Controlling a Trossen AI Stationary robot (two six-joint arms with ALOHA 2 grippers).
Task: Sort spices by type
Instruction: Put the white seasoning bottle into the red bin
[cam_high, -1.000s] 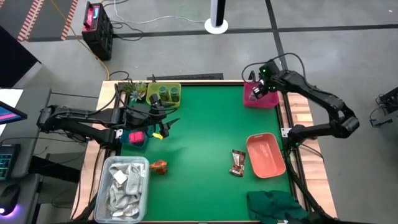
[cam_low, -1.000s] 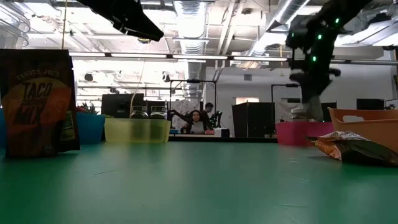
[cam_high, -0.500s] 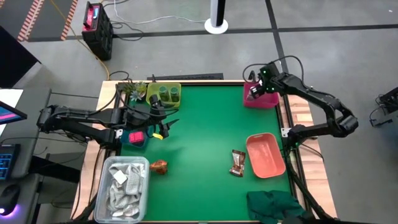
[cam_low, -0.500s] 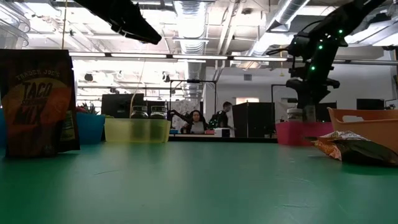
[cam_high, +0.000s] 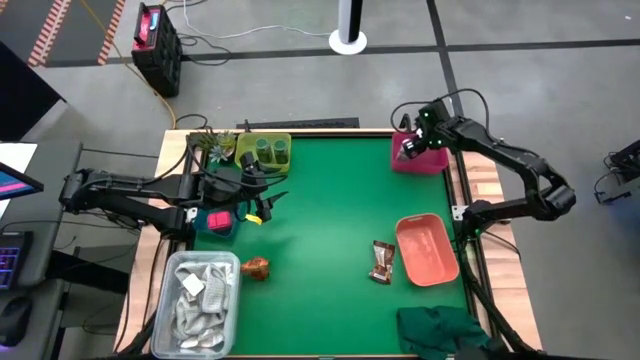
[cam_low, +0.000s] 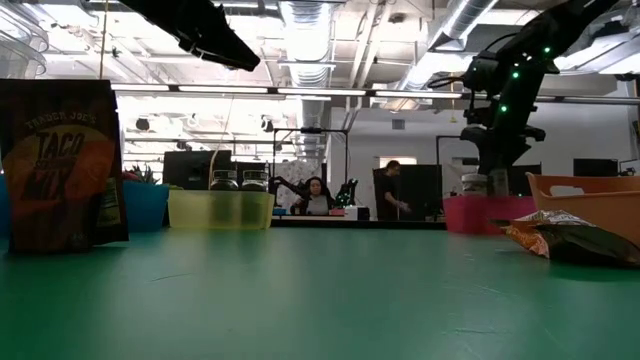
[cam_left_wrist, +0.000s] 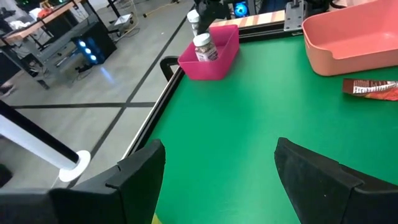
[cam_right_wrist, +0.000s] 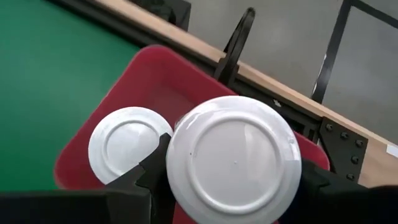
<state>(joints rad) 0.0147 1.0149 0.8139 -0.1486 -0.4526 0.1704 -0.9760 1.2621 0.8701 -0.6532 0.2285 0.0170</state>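
My right gripper (cam_high: 408, 148) is shut on a white-capped bottle (cam_right_wrist: 233, 158) over the magenta bin (cam_high: 428, 160) at the table's far right. A second white-capped bottle (cam_right_wrist: 127, 144) stands in that bin. My left gripper (cam_high: 266, 200) is open and empty at the left, beside the blue bin of pink packs (cam_high: 217, 221). Two green jars (cam_high: 266, 148) stand in the yellow-green bin. One brown sachet (cam_high: 381, 262) lies flat beside the salmon bin (cam_high: 428, 248). Another brown sachet (cam_high: 257, 267) stands upright near the tub. My right gripper holds the bottle between its two fingers (cam_right_wrist: 146, 180), one on each side, just under the cap's rim (cam_right_wrist: 177, 168). The fingers come from above, pointing down. The bottle is upright inside the bin's walls; the cap hides whether its base rests on the floor.
A clear tub of white rags (cam_high: 200, 300) stands at the near left. A dark green cloth (cam_high: 445, 330) lies at the near right. The green mat's middle (cam_high: 320, 220) is bare. People move in the room beyond the table.
My right gripper has gone down with the bottle into the magenta bin and is still moving.
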